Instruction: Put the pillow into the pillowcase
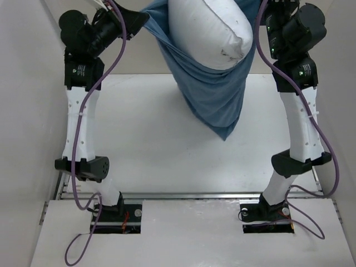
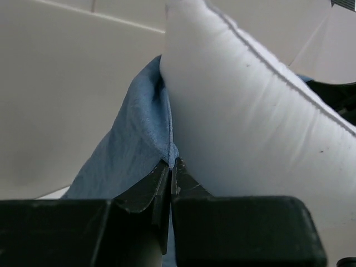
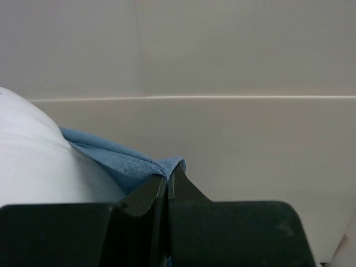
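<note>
Both arms are raised high over the white table (image 1: 139,133). The slate-blue, limp cloth pillowcase (image 1: 214,97) hangs between them like a sling, its closed end drooping toward the tabletop. The left gripper (image 2: 171,167) has its jaws pinched tight on a hem of the blue cloth, with no gap showing. The right gripper (image 3: 168,181) is clamped the same way on the opposite edge of the opening. The plump white fabric pillow (image 1: 211,30) sits in the mouth of the case, its lower part inside and a rounded corner bulging out over the rim (how deep it reaches is hidden by the cloth). The risk, I judge, is the thin pinch: the pillow's weight could drag a hem out of either grip, and the case would then sag and tip the pillow out. A lopsided shake could also roll it over the rim.
</note>
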Robot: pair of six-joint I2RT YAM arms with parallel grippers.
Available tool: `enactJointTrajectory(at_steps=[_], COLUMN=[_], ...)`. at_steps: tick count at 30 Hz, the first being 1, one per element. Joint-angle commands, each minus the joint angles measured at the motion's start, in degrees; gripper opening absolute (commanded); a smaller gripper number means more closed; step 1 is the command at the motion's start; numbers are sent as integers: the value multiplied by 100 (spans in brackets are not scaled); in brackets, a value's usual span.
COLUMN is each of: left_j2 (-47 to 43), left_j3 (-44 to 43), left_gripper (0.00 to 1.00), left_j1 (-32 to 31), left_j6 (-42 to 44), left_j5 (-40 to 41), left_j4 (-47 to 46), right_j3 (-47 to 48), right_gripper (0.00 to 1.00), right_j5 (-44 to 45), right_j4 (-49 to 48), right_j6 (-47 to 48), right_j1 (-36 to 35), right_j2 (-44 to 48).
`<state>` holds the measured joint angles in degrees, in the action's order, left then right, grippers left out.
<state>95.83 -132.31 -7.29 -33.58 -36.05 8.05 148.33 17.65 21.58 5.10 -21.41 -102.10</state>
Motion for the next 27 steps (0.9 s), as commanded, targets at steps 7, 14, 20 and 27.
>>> enactJointTrajectory(at_steps=[7, 14, 20, 27], left_j2=[-1065, -1357, -2269, -3465], left_j3=[4119, 7332, 8140, 9231], left_gripper=[0, 59, 100, 100], left_j1=[-281, -405, -747, -1256], left_j6=[1, -220, 124, 124], left_j5=[905, 1187, 2390, 2060], left_j4=[-1516, -1932, -729, -558], right_j3=[-2832, -5463, -5904, -6097], right_gripper=[0, 0, 0, 0], right_j5=[-1262, -2126, -1669, -2125], right_j4=[-1526, -1342, -1034, -691], right_j6=[667, -34, -431, -809], right_j1=[-600, -1840, -1841, -1841], right_j2=[1219, 833, 613, 420])
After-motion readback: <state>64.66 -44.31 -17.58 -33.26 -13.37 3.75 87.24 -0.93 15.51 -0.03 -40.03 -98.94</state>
